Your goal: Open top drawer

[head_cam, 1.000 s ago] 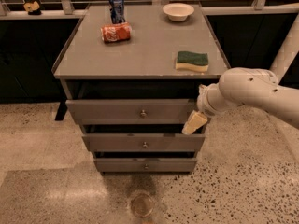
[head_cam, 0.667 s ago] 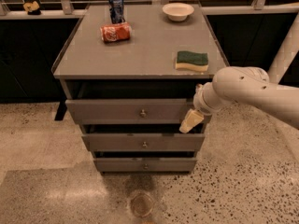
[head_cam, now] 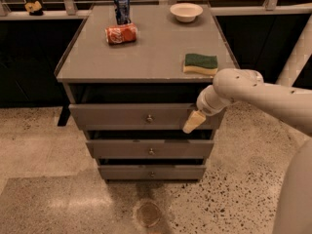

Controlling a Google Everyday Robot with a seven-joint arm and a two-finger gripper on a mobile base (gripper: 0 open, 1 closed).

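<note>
**A:** Where is the top drawer (head_cam: 117,117) to be found?

**B:** It is seen directly under the grey cabinet top (head_cam: 146,57). Its front is in line with the two lower drawers (head_cam: 122,149), and a dark gap is shown above it. It is judged to be shut.

**A:** And where is the gripper (head_cam: 194,121) placed?

**B:** It is held against or just before the right part of that front, well to the right of the round knob (head_cam: 149,118). Contact cannot be confirmed. How far it is spread, and whether anything is gripped, cannot be made out.

**A:** Why is it held there and not at the knob?

**B:** A pull on the front itself is presumably intended, since little hold is offered by so small a knob. The sponge (head_cam: 201,64), the bowl (head_cam: 186,11), the red can (head_cam: 121,33) laid on its side and the upright blue can (head_cam: 122,7) are set on top, where the drawer's travel is not hindered by them.
</note>
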